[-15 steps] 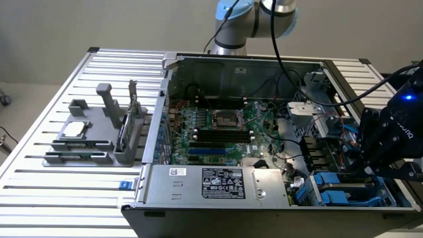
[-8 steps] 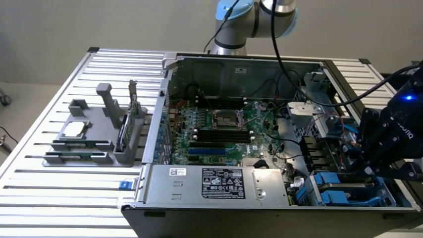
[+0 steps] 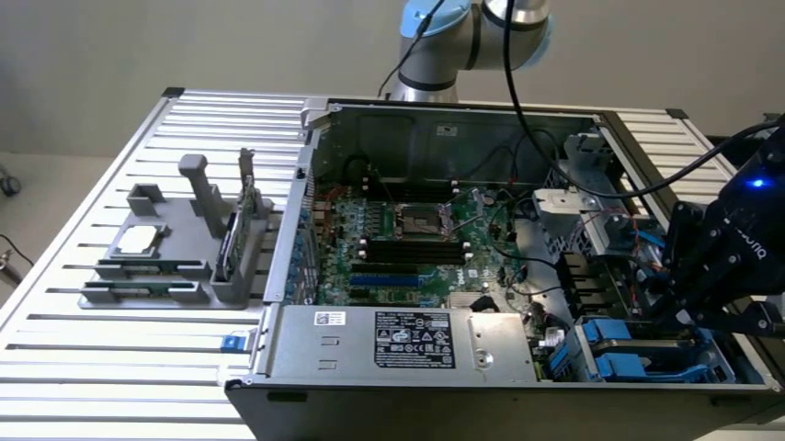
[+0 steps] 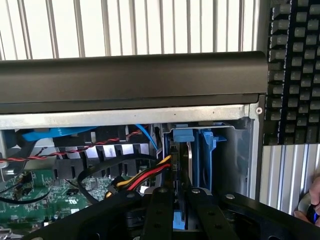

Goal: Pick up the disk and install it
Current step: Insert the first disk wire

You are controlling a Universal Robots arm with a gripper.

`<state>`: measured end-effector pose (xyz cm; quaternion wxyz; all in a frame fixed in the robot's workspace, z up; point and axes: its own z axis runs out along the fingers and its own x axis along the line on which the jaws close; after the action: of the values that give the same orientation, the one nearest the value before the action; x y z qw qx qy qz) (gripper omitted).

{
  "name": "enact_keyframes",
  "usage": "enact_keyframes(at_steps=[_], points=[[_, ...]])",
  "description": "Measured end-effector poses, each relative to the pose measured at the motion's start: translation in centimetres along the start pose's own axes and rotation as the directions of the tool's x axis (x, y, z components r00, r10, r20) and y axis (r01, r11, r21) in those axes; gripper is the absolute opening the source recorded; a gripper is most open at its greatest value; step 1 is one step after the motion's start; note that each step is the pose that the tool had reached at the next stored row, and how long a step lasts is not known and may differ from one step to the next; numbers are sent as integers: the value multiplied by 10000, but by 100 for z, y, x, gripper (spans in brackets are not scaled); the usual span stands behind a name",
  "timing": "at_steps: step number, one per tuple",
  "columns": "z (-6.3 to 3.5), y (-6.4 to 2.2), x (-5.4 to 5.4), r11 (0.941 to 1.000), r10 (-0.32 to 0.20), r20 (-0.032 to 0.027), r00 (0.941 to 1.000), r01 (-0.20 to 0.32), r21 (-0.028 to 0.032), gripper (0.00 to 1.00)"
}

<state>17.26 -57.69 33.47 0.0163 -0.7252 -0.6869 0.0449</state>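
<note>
In the wrist view the disk (image 4: pixel 184 150) stands on edge in the drive bay at the corner of the open computer case, its blue carrier framing it. My gripper (image 4: pixel 179 192) is shut on the disk's near edge, one black finger on each side. In the exterior view the gripper (image 3: pixel 705 294) hangs low over the case's corner at the exterior view's right, above the blue drive carriers (image 3: pixel 613 354); the disk itself is hidden behind it there.
Red, yellow and black cables (image 4: pixel 145 175) run close beside the bay. The grey power-supply box (image 3: pixel 417 338) and motherboard (image 3: pixel 405 239) fill the case. A grey fixture (image 3: pixel 184 248) with a small silver chip (image 3: pixel 138 239) sits on the slatted table. Beyond the case wall lie a keyboard (image 4: pixel 295 70) and a person's hand (image 4: pixel 310 205).
</note>
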Motion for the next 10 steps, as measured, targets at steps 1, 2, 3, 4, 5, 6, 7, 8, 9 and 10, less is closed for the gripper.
enact_keyframes(at_steps=[1, 2, 3, 4, 5, 6, 7, 8, 9, 10], points=[[2, 0, 0, 10000, 1, 2, 10000, -1, 0, 16], [3, 0, 0, 10000, 0, 2, 10000, 0, 0, 16], [3, 0, 0, 10000, 1, 2, 10000, -1, -1, 16], [5, 0, 0, 10000, 0, 0, 10000, 0, 0, 16], [5, 0, 0, 10000, 0, -1, 10000, 0, 0, 16], [6, 0, 0, 10000, 0, -2, 10000, 0, 0, 16], [6, 0, 0, 10000, 0, -2, 10000, 0, 0, 16], [6, 0, 0, 10000, 0, -2, 10000, 0, 0, 16], [6, 0, 0, 10000, 0, -2, 10000, 0, 0, 16], [6, 1, 0, 10000, 0, -3, 10000, 0, 0, 16]])
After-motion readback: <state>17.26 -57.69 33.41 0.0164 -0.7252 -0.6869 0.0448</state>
